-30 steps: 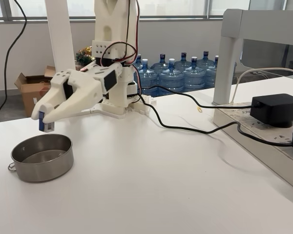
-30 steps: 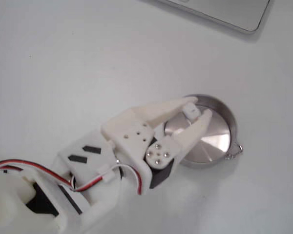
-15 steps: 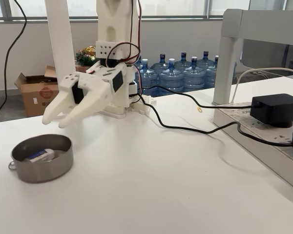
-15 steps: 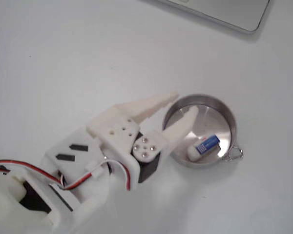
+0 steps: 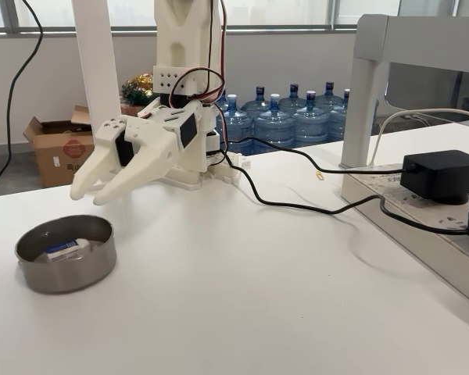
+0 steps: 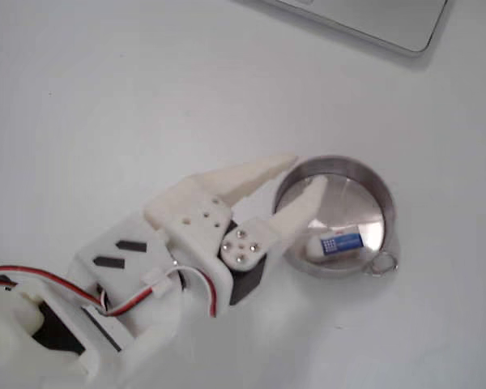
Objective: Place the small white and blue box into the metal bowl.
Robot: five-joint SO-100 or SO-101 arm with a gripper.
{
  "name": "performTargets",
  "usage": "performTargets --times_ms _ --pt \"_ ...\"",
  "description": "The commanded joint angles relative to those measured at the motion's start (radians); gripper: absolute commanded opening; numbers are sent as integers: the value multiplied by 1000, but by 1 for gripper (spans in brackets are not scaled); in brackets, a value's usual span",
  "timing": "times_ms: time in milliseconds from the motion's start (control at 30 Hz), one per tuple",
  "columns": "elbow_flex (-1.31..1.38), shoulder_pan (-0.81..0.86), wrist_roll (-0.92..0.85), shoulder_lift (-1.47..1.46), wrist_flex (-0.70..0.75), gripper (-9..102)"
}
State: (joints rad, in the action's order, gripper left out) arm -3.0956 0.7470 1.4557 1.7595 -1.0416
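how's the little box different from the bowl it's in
The small white and blue box is rectangular; the metal bowl is round. The box is white with a blue panel, the bowl dull silver steel. The box is far smaller and lies flat inside the bowl, which stands open on the table. Neither is touched by the gripper.

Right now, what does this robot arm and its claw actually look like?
The arm is white printed plastic with black motor blocks set into it. Red, black and white wires loop along it. The claw has two long tapered white fingers, plus a round hub with small silver screws.
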Motion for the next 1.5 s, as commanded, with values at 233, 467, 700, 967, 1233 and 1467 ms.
performTargets --times_ms 233,467,700,967,1233,1467 --pt "-8 -107 -8 12 -11 -3" --pt "6 -377 -114 14 -12 -3" --pt "15 -637 -304 51 -12 -3" --pt "5 -773 -383 64 -12 -3" --pt "-5 -798 -589 114 0 -3" --pt "-66 -821 -1023 296 5 -3"
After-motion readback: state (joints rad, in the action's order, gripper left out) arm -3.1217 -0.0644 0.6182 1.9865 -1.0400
